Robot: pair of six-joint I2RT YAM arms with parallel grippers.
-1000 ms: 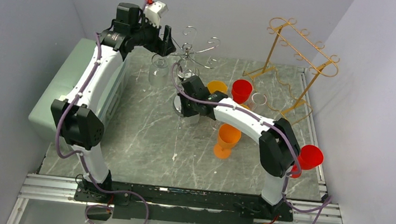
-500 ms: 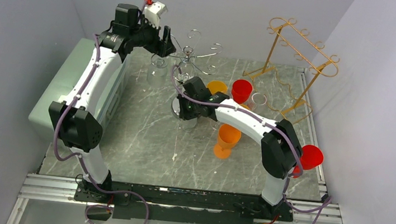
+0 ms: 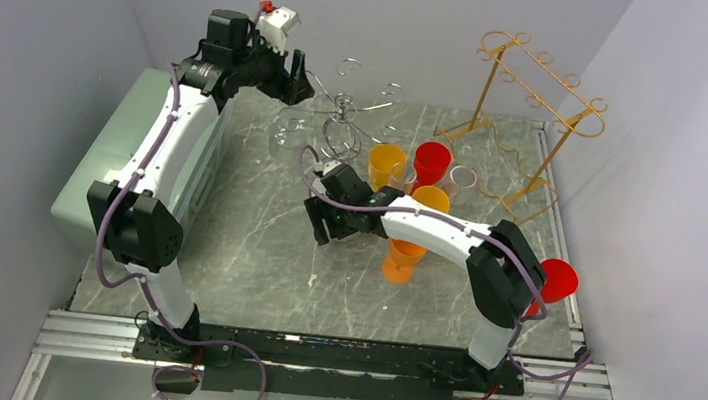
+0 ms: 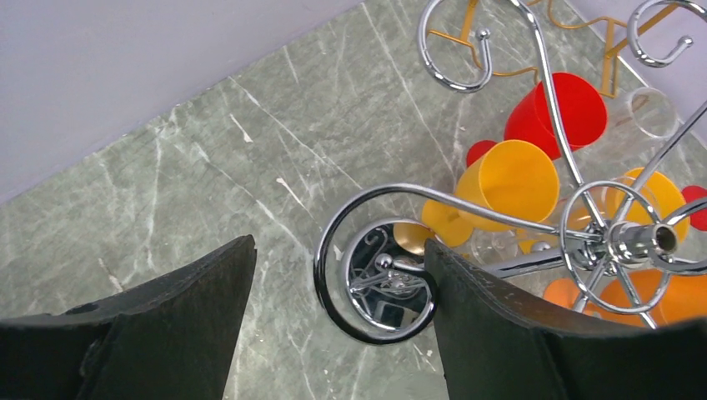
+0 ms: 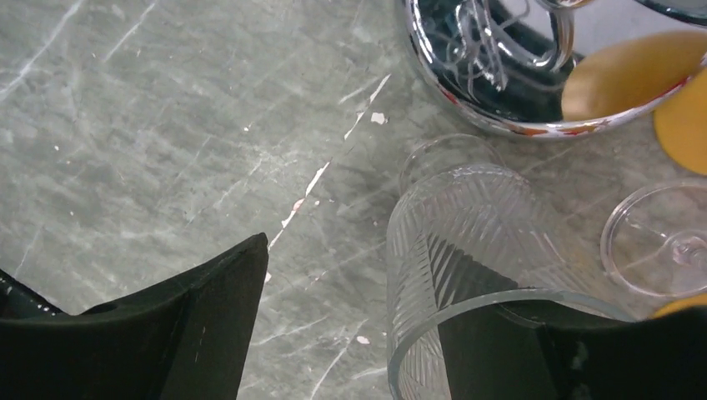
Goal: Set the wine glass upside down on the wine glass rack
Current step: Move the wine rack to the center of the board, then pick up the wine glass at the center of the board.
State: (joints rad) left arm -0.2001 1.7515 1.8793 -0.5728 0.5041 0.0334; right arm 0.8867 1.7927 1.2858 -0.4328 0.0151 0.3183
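Wide open: left fingers (image 4: 167, 333) by rack (image 4: 634, 242), right fingers (image 5: 200, 325) beside glass (image 5: 467, 225).

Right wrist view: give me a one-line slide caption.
Right gripper open over the marble table, a clear ribbed glass by one finger, the rack's chrome base just beyond.

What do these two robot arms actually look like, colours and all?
Both the left arm and right arm have white shells between chunky black joints, with purple cables tied along them. Each ends in black, wedge-shaped jaws. The left wrist carries a small white box with a red knob.
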